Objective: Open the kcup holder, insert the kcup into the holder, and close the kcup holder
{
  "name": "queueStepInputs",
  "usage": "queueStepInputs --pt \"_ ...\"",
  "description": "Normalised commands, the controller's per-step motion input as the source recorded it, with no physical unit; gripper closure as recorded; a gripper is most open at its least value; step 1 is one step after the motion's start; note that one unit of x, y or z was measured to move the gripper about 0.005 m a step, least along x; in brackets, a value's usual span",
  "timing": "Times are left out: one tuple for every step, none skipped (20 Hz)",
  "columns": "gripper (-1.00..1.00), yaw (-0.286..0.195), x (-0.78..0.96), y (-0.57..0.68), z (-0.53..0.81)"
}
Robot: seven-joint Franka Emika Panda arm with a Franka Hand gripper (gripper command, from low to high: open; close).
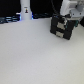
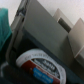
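A red-and-white lidded pod (image 2: 42, 65) sits in the kcup holder (image 1: 62, 27) directly beneath my gripper (image 1: 70, 15), whose jaw state I cannot tell.

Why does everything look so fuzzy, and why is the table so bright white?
Exterior view: the whole picture is soft and blurry; the table is washed out nearly white by bright light, so the black kcup holder shows little detail. Wrist view: the camera sits very close, so the holder's grey edges smear, and the writing on the round pod is too blurred to read.
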Motion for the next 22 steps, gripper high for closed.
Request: queueStepInputs --pt "-1.0 0.045 -0.47 0.49 0.13" --pt "-1.0 0.034 -0.44 0.43 0.07" --pt "-1.0 0.046 -0.4 0.38 0.02" --pt "-1.0 0.041 -0.38 0.33 0.0" --pt "-1.0 0.028 -0.34 0.3 0.0" --pt "-1.0 0.021 -0.16 0.17 0.0" --pt "-1.0 0.011 -0.02 0.1 0.09" --pt "-1.0 0.019 0.0 0.05 0.17" --pt "-1.0 0.017 -0.01 0.06 0.21" --pt "-1.0 0.02 -0.28 0.36 0.34" --pt "-1.0 -0.004 -0.01 0.3 0.62" --pt "-1.0 -0.024 -0.01 0.17 0.4" --pt "-1.0 -0.019 -0.08 0.18 0.17" --pt "-1.0 -0.027 0.0 0.18 0.25" --pt "-1.0 -0.01 -0.02 0.06 0.05" --pt "-1.0 0.001 0.0 0.02 0.02" --pt "-1.0 0.0 0.0 0.01 0.01" --pt "-1.0 0.001 0.0 0.0 0.0" --pt "-1.0 0.002 0.0 0.0 0.0" --pt "-1.0 0.008 0.0 -0.01 0.0" --pt "-1.0 0.003 0.0 -0.01 0.0" --pt "-1.0 0.004 0.0 -0.01 0.0"
